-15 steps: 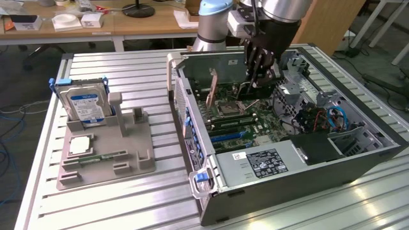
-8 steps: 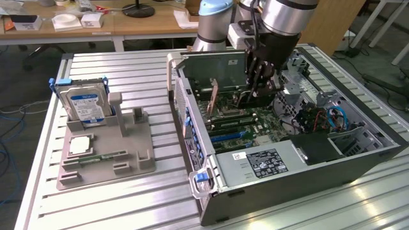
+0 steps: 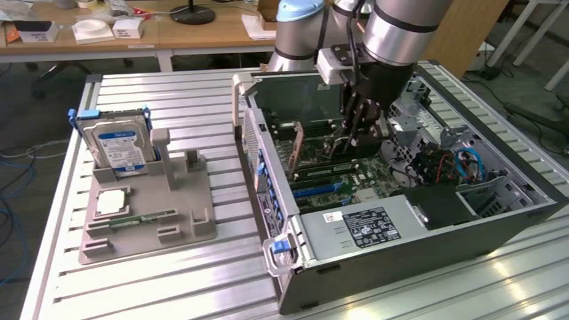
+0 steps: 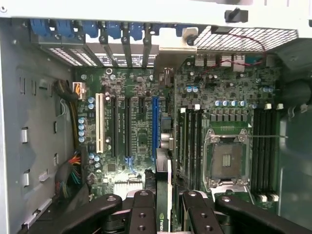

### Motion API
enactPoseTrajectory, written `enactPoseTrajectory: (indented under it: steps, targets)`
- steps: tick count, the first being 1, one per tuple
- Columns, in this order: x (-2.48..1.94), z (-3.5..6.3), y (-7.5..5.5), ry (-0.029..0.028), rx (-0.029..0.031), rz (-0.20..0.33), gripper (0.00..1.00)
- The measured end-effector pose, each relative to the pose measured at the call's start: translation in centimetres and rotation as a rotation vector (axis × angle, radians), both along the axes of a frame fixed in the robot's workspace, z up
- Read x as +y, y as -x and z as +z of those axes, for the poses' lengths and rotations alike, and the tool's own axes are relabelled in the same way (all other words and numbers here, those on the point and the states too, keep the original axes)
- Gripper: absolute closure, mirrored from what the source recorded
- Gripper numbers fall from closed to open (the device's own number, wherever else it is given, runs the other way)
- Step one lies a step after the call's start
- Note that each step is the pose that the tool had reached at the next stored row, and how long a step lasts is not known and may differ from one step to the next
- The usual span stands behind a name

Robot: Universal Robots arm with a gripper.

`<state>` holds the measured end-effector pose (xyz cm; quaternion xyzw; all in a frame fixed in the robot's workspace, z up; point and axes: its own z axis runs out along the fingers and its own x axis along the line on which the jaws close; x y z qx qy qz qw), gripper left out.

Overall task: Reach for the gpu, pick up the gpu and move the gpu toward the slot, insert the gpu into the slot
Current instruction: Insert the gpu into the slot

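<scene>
My gripper point(image 3: 358, 141) reaches down into the open computer case point(image 3: 498, 230), over the motherboard point(image 4: 136, 131). It is shut on the gpu point(image 4: 164, 217), a thin dark card seen edge-on between the two black fingers point(image 4: 142, 207), with a green logo near the grip. The card runs from the gripper point(image 4: 164, 197) toward the silver bracket point(image 4: 171, 51) at the case's rear wall, right beside the long blue slot point(image 4: 155, 124). In the exterior view the gpu point(image 3: 336, 143) stands on edge above the blue slot point(image 3: 316, 190). Whether its edge sits in a slot is hidden.
Left of the case, a grey fixture point(image 3: 178, 230) holds the blue-labelled hard drive point(image 3: 120, 147) and a narrow green memory stick point(image 3: 133, 220). Inside the case are a CPU socket point(image 4: 229, 158), memory slots point(image 4: 265, 146), orange cables point(image 4: 73, 161), blue cables point(image 3: 467, 163) and a power supply point(image 3: 364, 227).
</scene>
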<state>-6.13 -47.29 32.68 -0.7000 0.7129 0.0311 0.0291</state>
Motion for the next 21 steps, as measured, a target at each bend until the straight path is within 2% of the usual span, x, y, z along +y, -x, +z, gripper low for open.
enactPoseTrajectory:
  steps: [6, 11, 16, 21]
  targets:
    - [-0.07, -1.1, 1.1, -0.0001, -0.0002, 0.0, 0.74]
    - [-0.34, -2.01, 1.2, -0.0002, 0.0, 0.0, 0.74]
    - [-0.35, -2.92, 2.1, 0.0, 0.0, 0.0, 0.74]
    - [-0.35, -3.83, 2.1, -0.0001, -0.0001, 0.0, 0.74]
